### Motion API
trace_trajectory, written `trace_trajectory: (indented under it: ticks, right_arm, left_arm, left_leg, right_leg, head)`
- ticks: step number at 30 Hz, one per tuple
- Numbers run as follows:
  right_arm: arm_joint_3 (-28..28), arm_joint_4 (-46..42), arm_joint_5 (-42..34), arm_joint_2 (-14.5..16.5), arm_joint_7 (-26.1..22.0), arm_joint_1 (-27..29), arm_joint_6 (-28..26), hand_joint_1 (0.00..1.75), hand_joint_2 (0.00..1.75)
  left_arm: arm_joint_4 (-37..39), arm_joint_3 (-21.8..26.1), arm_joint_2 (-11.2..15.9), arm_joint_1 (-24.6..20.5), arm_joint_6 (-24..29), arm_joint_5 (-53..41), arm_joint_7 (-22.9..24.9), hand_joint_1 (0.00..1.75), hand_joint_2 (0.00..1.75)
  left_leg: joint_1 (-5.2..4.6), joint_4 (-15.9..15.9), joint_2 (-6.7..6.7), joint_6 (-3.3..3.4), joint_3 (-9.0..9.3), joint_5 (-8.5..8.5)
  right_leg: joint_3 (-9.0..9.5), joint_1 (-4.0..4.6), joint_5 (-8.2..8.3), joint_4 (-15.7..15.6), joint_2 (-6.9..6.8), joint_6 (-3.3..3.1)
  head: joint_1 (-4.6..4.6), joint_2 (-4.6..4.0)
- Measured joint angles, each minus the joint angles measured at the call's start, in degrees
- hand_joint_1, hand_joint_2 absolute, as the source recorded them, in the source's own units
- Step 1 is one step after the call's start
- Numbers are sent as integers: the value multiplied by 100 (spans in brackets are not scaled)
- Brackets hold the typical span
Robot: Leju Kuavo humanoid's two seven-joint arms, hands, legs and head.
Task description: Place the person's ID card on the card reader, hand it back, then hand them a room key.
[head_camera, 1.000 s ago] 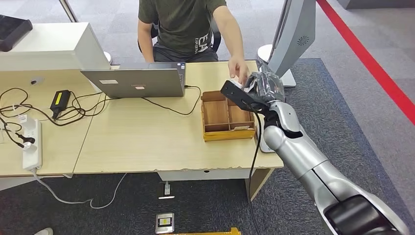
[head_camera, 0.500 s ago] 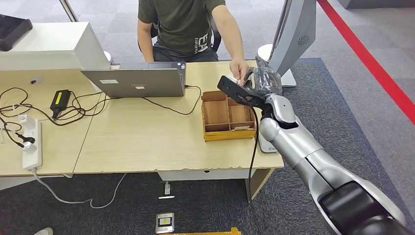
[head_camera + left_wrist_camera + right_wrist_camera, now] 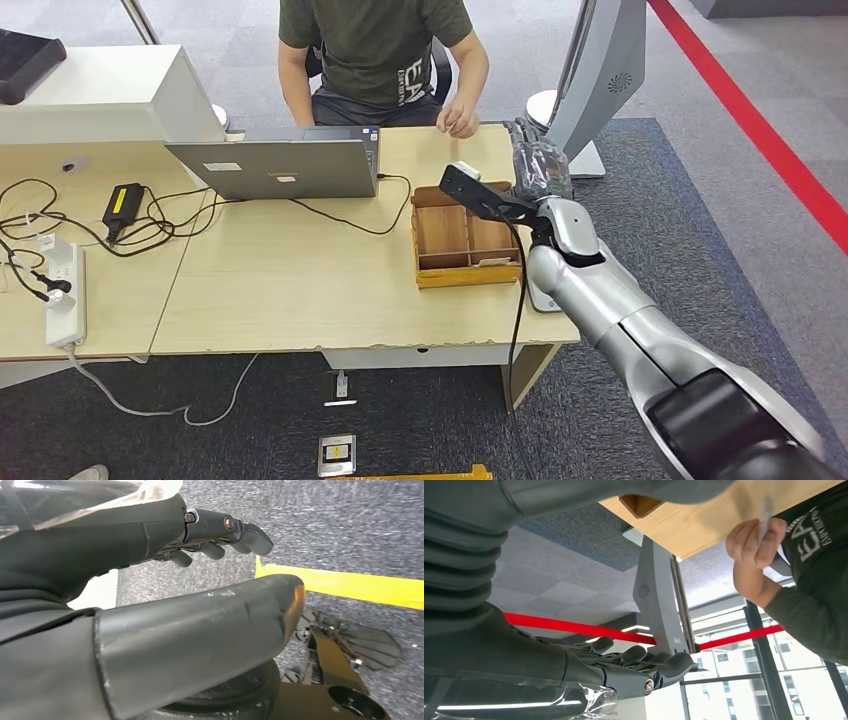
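My right hand hangs over the table's far right corner, just beyond the wooden box, with its fingers apart and nothing in them. The person's hand is drawn back near their body and, in the right wrist view, pinches a pale thin card. A flat pale device, probably the card reader, lies at the table's right edge, partly hidden under my forearm. My left hand hangs low over the carpet, fingers extended, holding nothing.
A grey laptop stands open at the table's back, its cable looping back to the left. A power strip and tangled cables lie at the left. A grey kiosk stand rises just beyond my right hand.
The person's hand, which touched my right hand's fingertips, has pulled back toward their body with the card. My right hand has shifted slightly and now holds nothing.
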Motion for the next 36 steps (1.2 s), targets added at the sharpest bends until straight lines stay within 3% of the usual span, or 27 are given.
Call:
trace_trajectory:
  ticks: [7,15,19,26,31,36]
  right_arm:
    - [-89,-767,-497,-261,-36,618,141,0,0]
    - [-249,-2696,-705,-1145,296,1787,94,0,0]
    - [-252,-3655,-502,-1591,379,2274,-271,0,175]
    - [-203,-4626,545,-1926,707,2798,-676,0,175]
    - [-134,-4801,1888,-1979,1053,3031,-254,0,175]
    - [-57,-4742,2140,-1873,1010,3117,184,0,175]
  left_arm:
    - [0,1,0,3,150,89,199,0,0]
    - [0,15,8,42,171,186,-21,0,0]
    - [0,20,18,52,174,200,-237,0,0]
    - [0,47,17,51,328,317,-403,0,0]
    - [0,109,13,48,433,389,-404,0,0]
    - [-1,142,3,42,478,377,-278,0,0]
  left_leg:
    - [1,2,0,1,3,-1]
    - [0,3,-1,4,4,-5]
    - [0,2,0,4,4,-7]
    - [0,0,0,3,5,-6]
    - [1,0,0,3,4,-6]
    - [0,-1,0,3,2,-6]
  right_leg:
    - [1,-1,0,-3,0,0]
    - [3,-1,-1,-9,1,1]
    - [2,-1,-1,-9,4,1]
    - [3,3,-1,-8,4,1]
    - [5,4,-1,-7,4,1]
    - [5,3,-1,-7,4,1]
  head:
    - [-1,0]
    - [1,0]
    - [1,0]
    - [1,0]
    - [0,0]
    - [0,0]
